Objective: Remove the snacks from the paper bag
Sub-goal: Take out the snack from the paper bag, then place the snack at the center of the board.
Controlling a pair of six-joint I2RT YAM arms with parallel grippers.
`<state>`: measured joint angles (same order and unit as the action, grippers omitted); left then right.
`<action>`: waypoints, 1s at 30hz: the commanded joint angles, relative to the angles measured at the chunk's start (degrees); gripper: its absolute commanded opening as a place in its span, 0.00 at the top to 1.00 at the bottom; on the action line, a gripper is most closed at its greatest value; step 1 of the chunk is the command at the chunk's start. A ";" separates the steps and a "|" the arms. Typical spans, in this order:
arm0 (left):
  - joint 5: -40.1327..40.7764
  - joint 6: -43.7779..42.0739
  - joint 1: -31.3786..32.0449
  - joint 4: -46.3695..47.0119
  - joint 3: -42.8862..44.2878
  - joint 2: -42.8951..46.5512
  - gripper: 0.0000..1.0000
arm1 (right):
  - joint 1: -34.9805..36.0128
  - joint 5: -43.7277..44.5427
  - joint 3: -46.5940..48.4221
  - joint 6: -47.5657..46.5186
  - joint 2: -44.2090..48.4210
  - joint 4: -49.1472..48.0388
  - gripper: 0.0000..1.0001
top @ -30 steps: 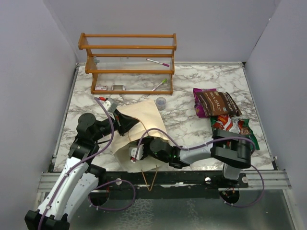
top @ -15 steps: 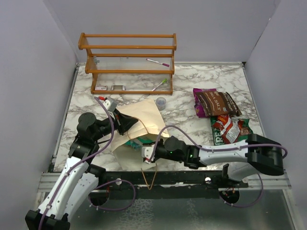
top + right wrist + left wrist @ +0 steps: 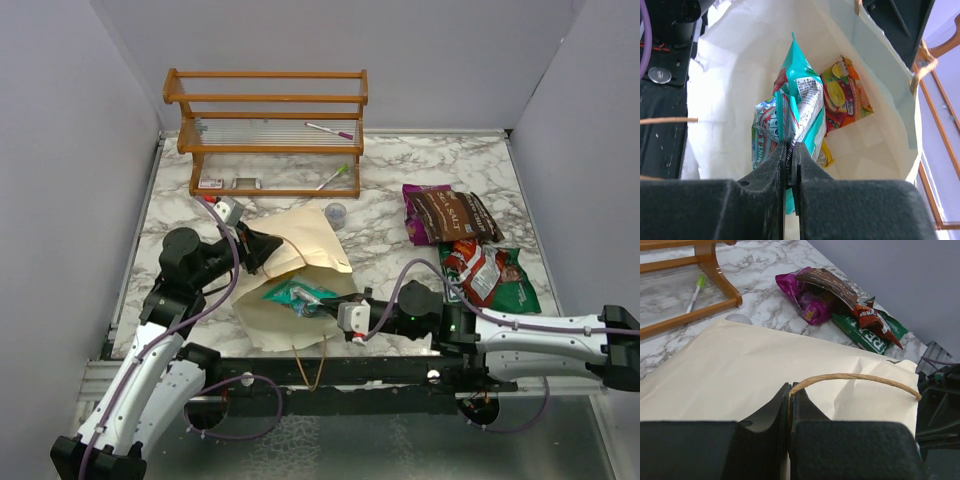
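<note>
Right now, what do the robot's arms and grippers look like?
The left arm and right arm have pale grey shells with black joints; a purple cable loops along each. The left gripper and right gripper are matte black, each with two fingers tapering to narrow tips.

Left arm (image 3: 150, 385): white links, black joints, purple cable looping alongside.
Right arm (image 3: 540, 338): white link, black joints, purple cable.
Left gripper (image 3: 790, 390): matte black wedge fingers.
Right gripper (image 3: 790, 145): the same.
</note>
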<state>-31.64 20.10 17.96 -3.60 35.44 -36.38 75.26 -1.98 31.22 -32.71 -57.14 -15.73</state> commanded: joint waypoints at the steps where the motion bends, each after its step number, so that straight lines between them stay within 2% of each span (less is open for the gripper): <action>1: 4.52 -5.33 -0.36 -3.07 3.11 -1.06 1.00 | -0.12 -1.46 1.85 0.25 6.60 8.42 0.99; 7: 7.57 -6.57 -0.49 -3.51 3.16 -1.07 1.00 | -0.12 -3.75 6.60 -1.50 17.18 17.28 0.99; 16: 9.52 -7.14 -1.94 -4.79 3.64 -1.95 1.00 | -0.09 -1.62 11.19 -4.42 23.47 15.74 0.99; 19: 9.75 -7.00 -2.23 -4.38 3.33 -1.31 1.00 | -0.07 4.55 10.03 -3.69 22.73 8.99 0.99; 22: 9.83 -6.93 -2.72 -4.20 3.24 -1.02 1.00 | -0.08 19.95 6.61 -4.21 19.97 -4.41 0.99; 24: 9.68 -6.85 -3.03 -4.05 3.22 -1.10 1.00 | -0.14 32.47 4.54 -8.00 16.72 -16.31 0.99; 25: 9.55 -6.82 -3.22 -3.95 3.23 -1.21 1.00 | -0.20 35.99 4.05 -10.51 14.97 -21.83 0.99; 28: 9.05 -6.77 -3.75 -3.83 3.18 -1.60 1.00 | -1.30 40.91 3.91 -16.84 10.68 -32.18 0.99; 30: 9.05 -6.67 -3.88 -3.86 3.20 -1.79 1.00 | -2.51 41.55 4.81 -15.76 9.30 -33.66 0.99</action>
<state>-23.44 14.17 14.72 -7.84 37.60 -38.06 74.78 26.50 35.22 -43.13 -45.84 -30.39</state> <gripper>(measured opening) 0.020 0.052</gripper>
